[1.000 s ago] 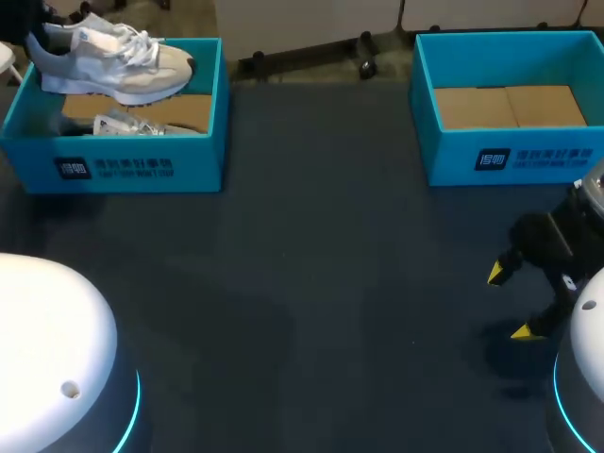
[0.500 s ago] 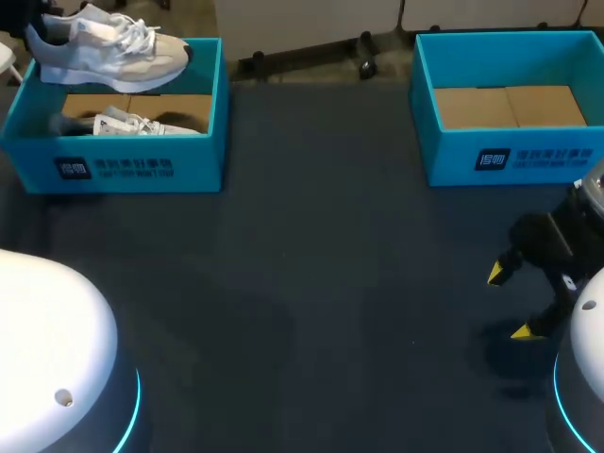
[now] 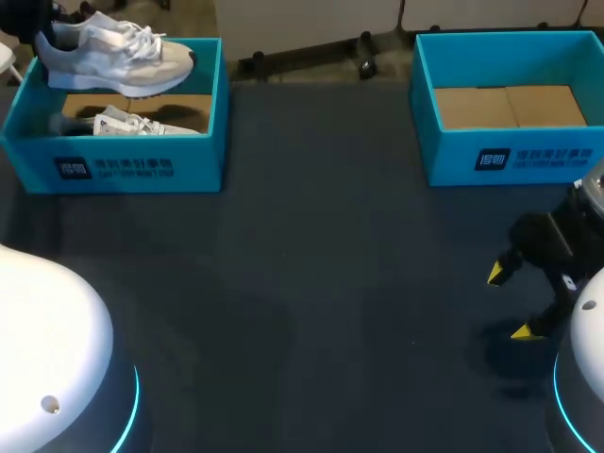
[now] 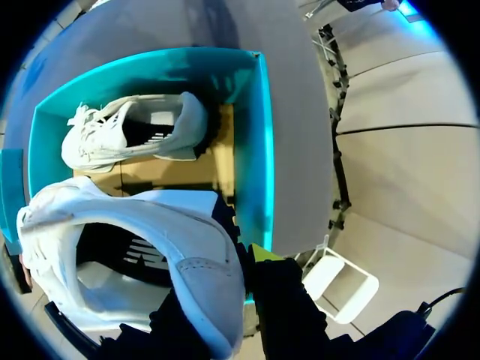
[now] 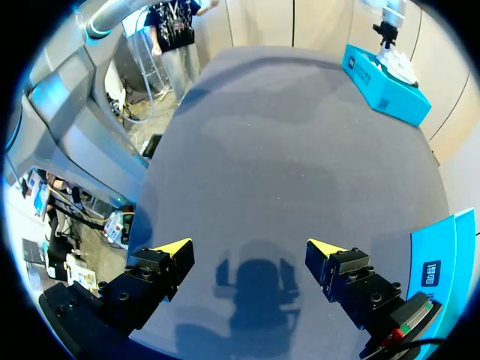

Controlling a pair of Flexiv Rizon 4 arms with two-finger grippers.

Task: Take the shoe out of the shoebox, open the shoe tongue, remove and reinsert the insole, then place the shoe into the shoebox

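Note:
A white and beige sneaker hangs over the left blue shoebox, toe towards the table's middle. My left gripper is shut on its heel; one yellow fingertip shows outside the heel. In the head view that gripper is a dark shape at the far left corner. A second white sneaker lies on the cardboard floor of the box. My right gripper hovers low over the table at the right, open and holding nothing.
A second blue shoebox with only a cardboard floor stands at the far right, just beyond my right gripper. Dark table surface stretches between the two boxes. In the right wrist view the left shoebox shows far across the table.
The held sneaker has sunk a little over the left shoebox and shifted slightly right. The right arm has not moved.

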